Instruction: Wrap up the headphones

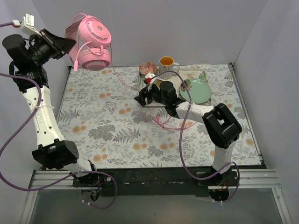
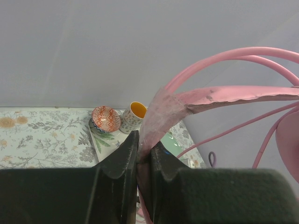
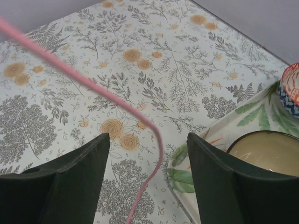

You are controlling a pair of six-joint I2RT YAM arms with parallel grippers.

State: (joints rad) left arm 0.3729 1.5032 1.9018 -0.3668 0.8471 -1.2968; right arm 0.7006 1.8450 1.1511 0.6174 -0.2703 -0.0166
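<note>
The pink headphones (image 1: 93, 43) hang in the air at the far left, above the table's back edge. My left gripper (image 1: 66, 45) is shut on the headband (image 2: 161, 109), which runs up between its fingers in the left wrist view. The thin pink cable (image 1: 122, 79) trails from the earcups across the floral cloth to a loose pile (image 1: 162, 121) near the middle. My right gripper (image 1: 138, 99) is open above the table. The cable (image 3: 154, 135) passes between its fingers (image 3: 79, 168) without being held.
A leaf-patterned tray (image 1: 196, 71) at the back right holds a small red patterned bowl (image 1: 147, 68), a yellow-lined mug (image 1: 167, 62) and a green plate (image 1: 196, 90). A dark-rimmed bowl (image 3: 268, 151) shows beside my right fingers. Grey walls enclose the table.
</note>
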